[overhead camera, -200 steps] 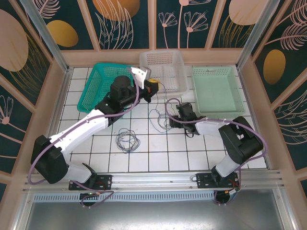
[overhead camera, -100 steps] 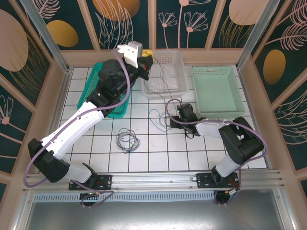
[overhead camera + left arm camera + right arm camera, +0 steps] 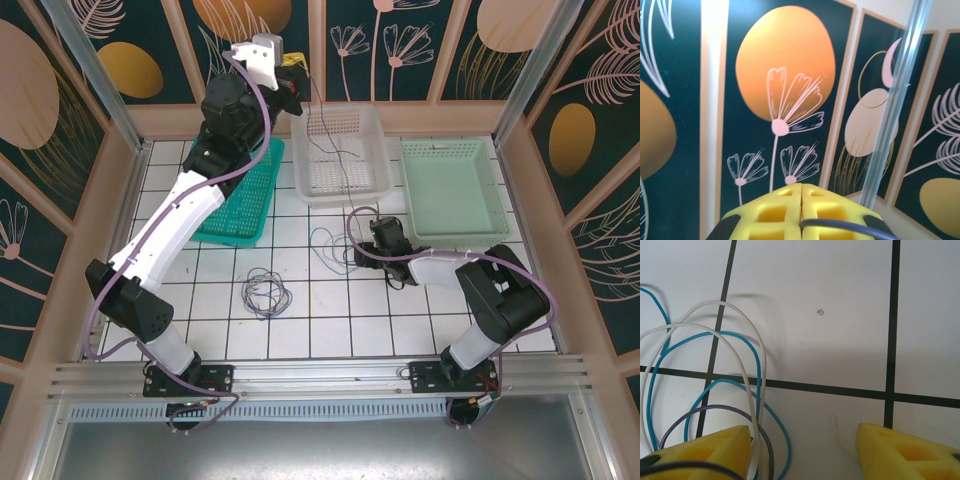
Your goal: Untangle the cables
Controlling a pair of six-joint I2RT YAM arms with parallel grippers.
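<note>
Cables (image 3: 335,245) lie in loose loops on the tiled table (image 3: 420,320), just ahead of my right gripper (image 3: 358,250). One dark strand (image 3: 344,180) runs up from those loops, passes over the white basket (image 3: 320,170) and ends at my left gripper (image 3: 292,85), which hangs high above the table's back edge. In the left wrist view my yellow pads (image 3: 775,210) are pressed together with no gap, and the strand comes out of the seam between them, pinched there.

My right gripper sits low over the tiles with its fingers (image 3: 905,452) spread wide and cables between them. White, blue and dark grey cables curl just beside one finger, and a dark wire crosses that finger's outer edge.

A separate small coil (image 3: 265,293) lies on the table nearer the bases, apart from the other loops. The teal basket (image 3: 245,195) sits under my left arm, and the green basket (image 3: 455,190) stands to the right of the white one.
</note>
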